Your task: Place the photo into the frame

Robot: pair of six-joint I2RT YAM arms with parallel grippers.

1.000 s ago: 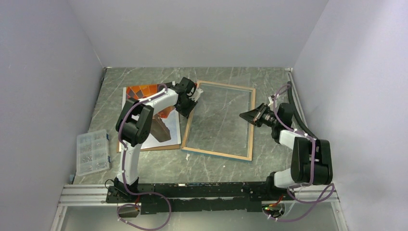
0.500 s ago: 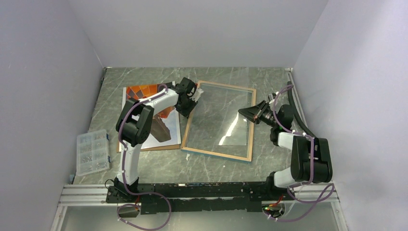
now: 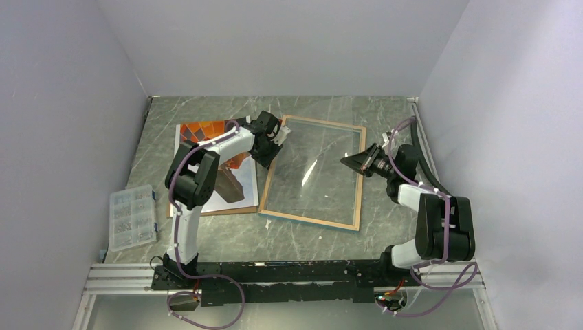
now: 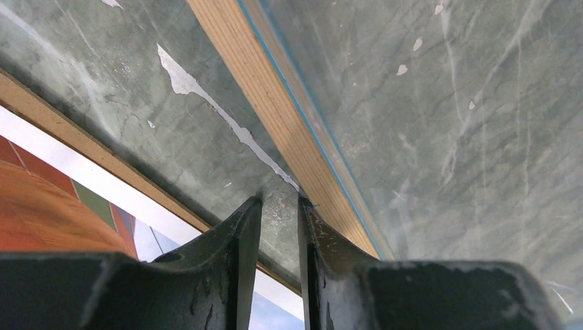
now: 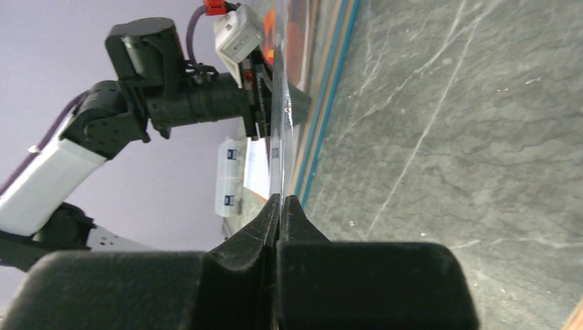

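Right wrist view is showing me what the overhead cannot: the right gripper (image 5: pixel 280 199) is clamping tight on a clear pane (image 5: pixel 276 155), seen edge-on. Top external view is showing the frame (image 3: pixel 309 220) lying flat on the table (image 3: pixel 309 242), the photo (image 3: pixel 206 130) lying just left of it. Left wrist view is showing the left gripper (image 4: pixel 278 201) narrowly parted at the frame's wooden edge; whether it is gripping anything I cannot tell.
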